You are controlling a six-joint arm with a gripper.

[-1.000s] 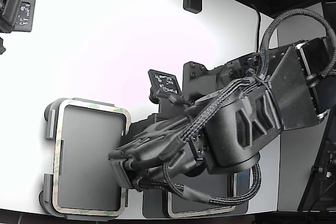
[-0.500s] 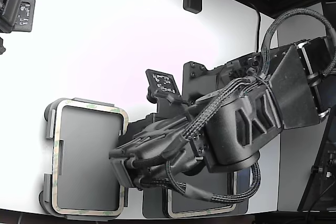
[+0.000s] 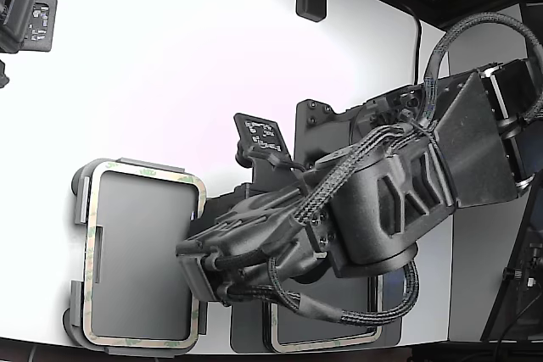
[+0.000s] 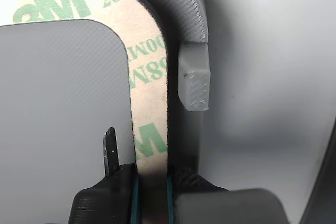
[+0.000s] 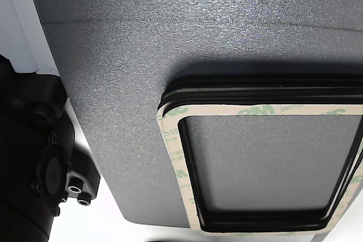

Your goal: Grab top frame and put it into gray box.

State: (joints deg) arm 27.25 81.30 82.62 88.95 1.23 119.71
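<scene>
Now I am pinching the top frame [image 4: 149,103] between my gripper [image 4: 152,174] fingers, and over the last second it has been settling flat into the gray box [image 3: 82,209]; releasing looks next

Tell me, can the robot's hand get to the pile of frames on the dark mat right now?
Probably not yet. The hand is clamped on the frame lying in the gray tray, so it is busy. The pile on the mat has nothing on top.
</scene>
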